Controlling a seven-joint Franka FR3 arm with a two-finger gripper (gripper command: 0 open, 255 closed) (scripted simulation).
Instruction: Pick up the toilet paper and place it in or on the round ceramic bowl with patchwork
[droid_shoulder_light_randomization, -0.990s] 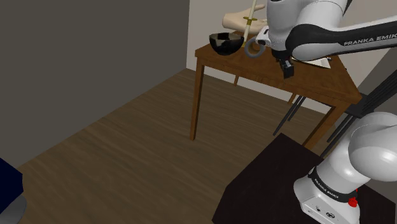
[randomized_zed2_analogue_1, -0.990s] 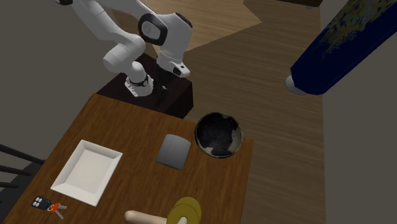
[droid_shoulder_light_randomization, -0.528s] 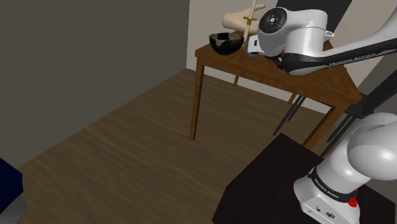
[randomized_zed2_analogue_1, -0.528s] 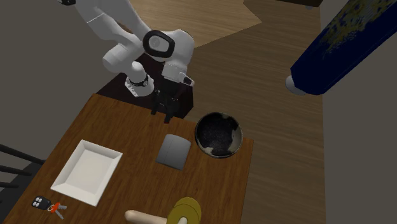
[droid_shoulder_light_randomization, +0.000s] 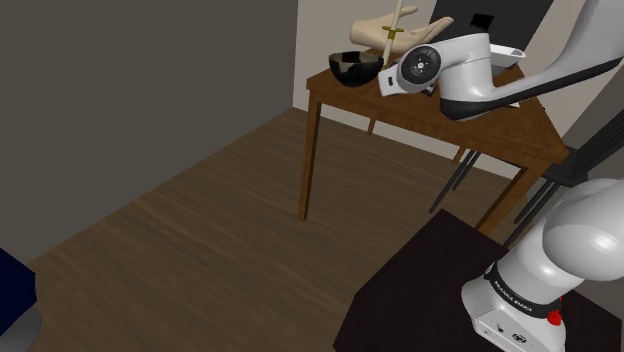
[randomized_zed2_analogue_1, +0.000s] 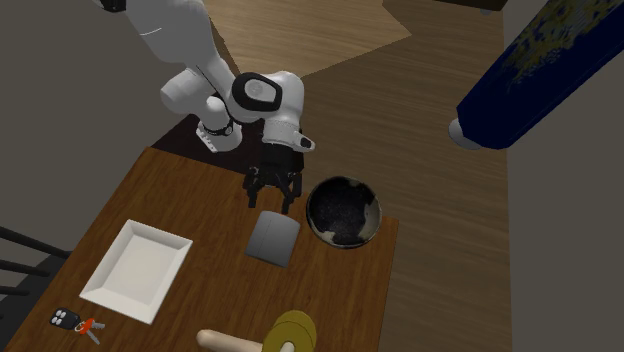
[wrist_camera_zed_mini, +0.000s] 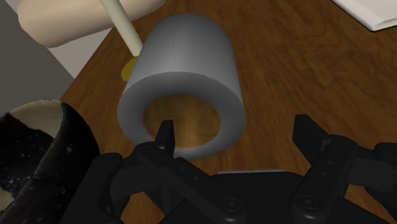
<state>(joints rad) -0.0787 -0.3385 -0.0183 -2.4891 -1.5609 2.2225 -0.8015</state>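
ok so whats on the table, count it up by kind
grey toilet paper roll: 1
dark bowl: 1
white tray: 1
key fob with keys: 1
beige hand-like object: 1
cream stick on a yellow base: 1
total: 6

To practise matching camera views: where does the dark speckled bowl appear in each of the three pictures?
Shoulder view: the bowl, upper centre, left end of the table.
Second exterior view: right of centre, beside the grey roll.
Wrist view: beside the same roll, cut by the edge.
Shared landmark: the wooden table.

Grey toilet paper (wrist_camera_zed_mini: 188, 63); black, white-patched bowl (randomized_zed2_analogue_1: 343, 215).
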